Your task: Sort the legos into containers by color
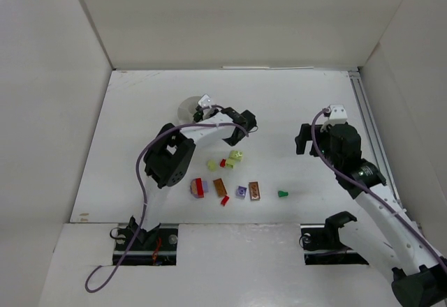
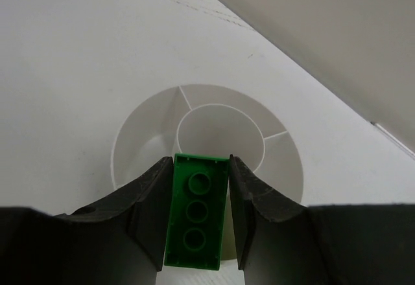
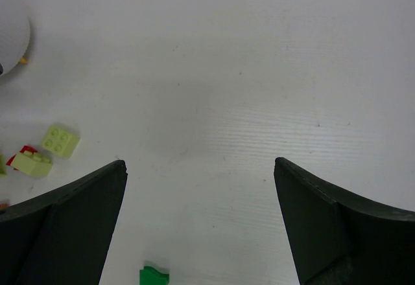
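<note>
We find the green brick [image 2: 195, 210] of glossy plastic; the tub [image 2: 139, 146] smooth white plastic; the table [image 3: 259, 71] matt, finely streaked.

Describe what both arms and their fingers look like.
Both the left arm and right arm have white links, black joint housings and a lavender cable running along them. A white block sits at the right wrist. The fingers are broad, matte charcoal wedges.

Green lego [image 2: 195, 210] pinched, near divided white tub [image 2: 146, 146]
</note>
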Controlling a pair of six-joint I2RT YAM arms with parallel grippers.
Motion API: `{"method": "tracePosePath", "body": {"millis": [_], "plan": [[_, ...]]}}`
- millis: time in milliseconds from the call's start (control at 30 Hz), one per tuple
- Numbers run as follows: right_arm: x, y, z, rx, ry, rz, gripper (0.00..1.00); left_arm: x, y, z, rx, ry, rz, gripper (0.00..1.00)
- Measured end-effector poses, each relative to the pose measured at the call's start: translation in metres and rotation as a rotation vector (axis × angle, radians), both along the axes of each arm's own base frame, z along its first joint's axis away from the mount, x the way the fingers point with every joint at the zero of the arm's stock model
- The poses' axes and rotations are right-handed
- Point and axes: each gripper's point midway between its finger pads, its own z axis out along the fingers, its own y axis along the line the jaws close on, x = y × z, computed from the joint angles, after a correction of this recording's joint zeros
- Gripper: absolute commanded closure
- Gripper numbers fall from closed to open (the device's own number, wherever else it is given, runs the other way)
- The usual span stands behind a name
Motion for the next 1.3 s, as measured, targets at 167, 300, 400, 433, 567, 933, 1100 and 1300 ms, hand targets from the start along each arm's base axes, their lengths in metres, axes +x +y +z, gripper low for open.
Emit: {"method": "tracePosePath", "body": {"millis": [167,300,400,433,567,933,1100,1300], "plan": [[0.002,0.001,-0.001,-0.002,0.001,0.001,0.0,0.0,0.006,0.0,0.0,-0.023,0.016,0.72],[0.005,0.002,-0.003,-0.01,0.005,0.004,0.0,0.0,0.009,0.0,-0.005,-0.027,0.021,0.72],[0.008,0.003,-0.006,-0.016,0.013,0.005,0.0,-0.001,0.009,0.0,-0.008,-0.03,0.021,0.72],[0.009,0.003,-0.008,-0.018,0.017,0.006,0.0,-0.001,0.009,0.001,-0.009,-0.031,0.022,0.72],[0.012,0.004,-0.012,-0.024,0.028,0.008,0.0,-0.004,0.012,0.01,-0.025,-0.045,0.022,0.71],[0.014,0.005,-0.01,-0.023,0.018,0.011,0.0,-0.005,0.018,0.026,-0.052,-0.075,0.031,0.64],[0.014,0.005,-0.009,-0.023,0.016,0.011,0.0,-0.002,0.027,0.025,-0.051,-0.075,0.053,0.61],[0.015,0.005,-0.01,-0.027,0.019,0.013,0.0,-0.001,0.034,0.023,-0.046,-0.071,0.068,0.58]]}}
